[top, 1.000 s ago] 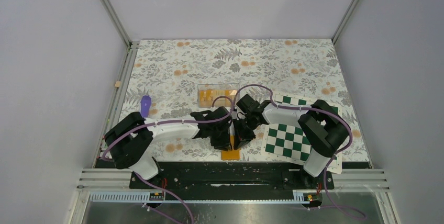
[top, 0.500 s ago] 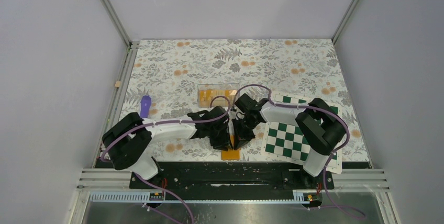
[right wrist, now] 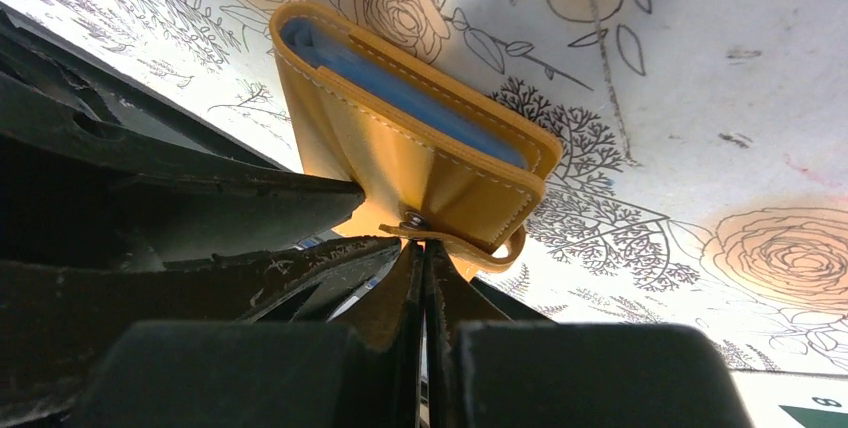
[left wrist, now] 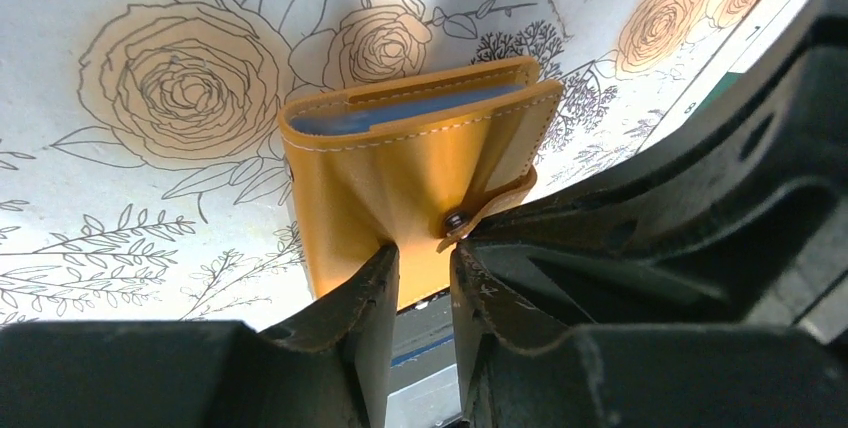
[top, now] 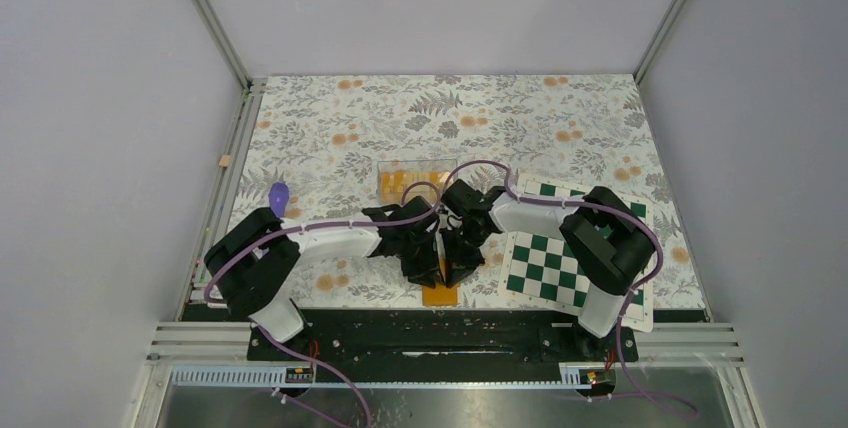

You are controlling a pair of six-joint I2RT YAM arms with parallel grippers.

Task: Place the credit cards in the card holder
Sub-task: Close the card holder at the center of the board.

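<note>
We see the card holder (left wrist: 400, 158) lying folded at the near middle of the floral counter (top: 400, 118), its blue pockets showing at the far end, with both arms meeting over it. The left end effector (left wrist: 422, 250) stands only narrowly apart and pinches the near part of the orange cover, which creases toward the gap and meets both fingers. The right end effector (right wrist: 422, 246) is closed tight just to the right of it, its tips touching the strap beside the stud; we cannot tell whether the strap itself is caught. The credit cards (top: 402, 184) lie in a clear plastic box (top: 445, 165) farther back, apart from both end effectors. A chequered board (top: 545, 268) lies to the right.
</note>
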